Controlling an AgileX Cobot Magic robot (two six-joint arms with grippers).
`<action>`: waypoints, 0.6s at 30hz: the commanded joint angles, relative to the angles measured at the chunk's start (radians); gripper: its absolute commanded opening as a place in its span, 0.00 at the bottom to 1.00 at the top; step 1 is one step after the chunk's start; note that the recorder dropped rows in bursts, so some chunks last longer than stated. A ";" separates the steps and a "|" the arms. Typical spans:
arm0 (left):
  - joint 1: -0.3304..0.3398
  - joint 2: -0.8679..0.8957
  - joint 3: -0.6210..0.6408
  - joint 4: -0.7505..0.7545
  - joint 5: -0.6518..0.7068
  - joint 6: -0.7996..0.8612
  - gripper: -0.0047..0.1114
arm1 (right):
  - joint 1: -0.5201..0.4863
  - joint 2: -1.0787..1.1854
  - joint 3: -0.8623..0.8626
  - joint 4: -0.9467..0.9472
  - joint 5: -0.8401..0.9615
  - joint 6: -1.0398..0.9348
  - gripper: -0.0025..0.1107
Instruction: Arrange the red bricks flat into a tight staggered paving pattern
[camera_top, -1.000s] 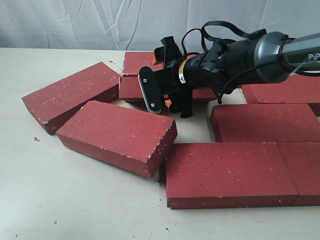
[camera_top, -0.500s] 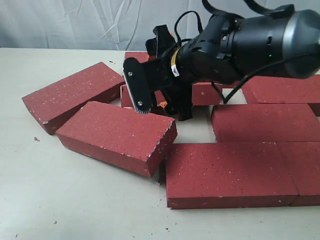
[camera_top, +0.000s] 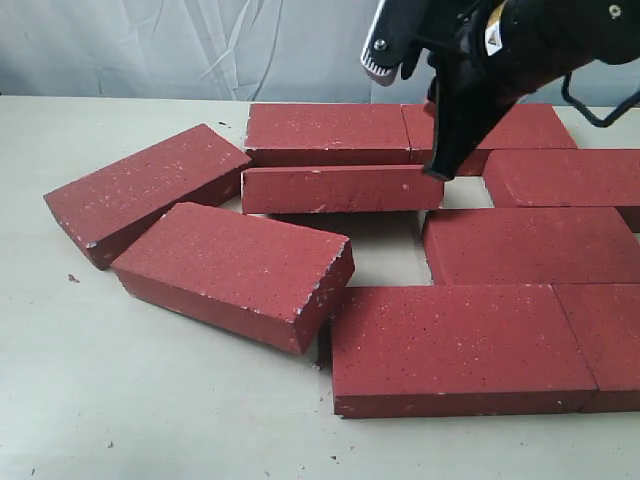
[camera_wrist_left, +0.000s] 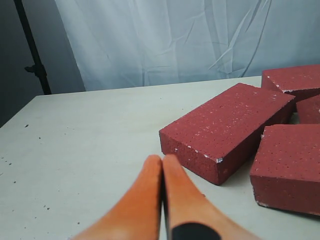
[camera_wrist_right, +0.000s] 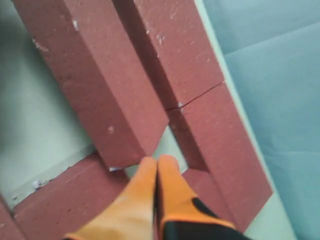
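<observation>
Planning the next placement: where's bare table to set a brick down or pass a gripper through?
Widest: front-left table, before the angled front brick. Also behind the left brick. Small pocket between middle brick, angled front brick and right brick: tight. Right side crowded, bricks butted together.

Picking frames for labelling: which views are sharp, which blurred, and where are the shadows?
Exterior view: dark-red speckled paving bricks crisp, soft shadow on the pale table between them. Left wrist view: bricks sharp, orange left claw slightly soft. Right wrist view: everything blurred, right claw included.
</observation>
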 joint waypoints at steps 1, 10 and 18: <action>-0.001 -0.005 0.005 0.002 -0.003 -0.002 0.04 | -0.071 0.002 0.004 0.273 0.134 -0.154 0.02; -0.001 -0.005 0.005 0.002 -0.003 -0.002 0.04 | -0.163 0.090 0.004 0.780 0.222 -0.571 0.02; -0.001 -0.005 0.005 0.002 -0.003 -0.002 0.04 | -0.163 0.245 0.004 0.806 0.056 -0.571 0.02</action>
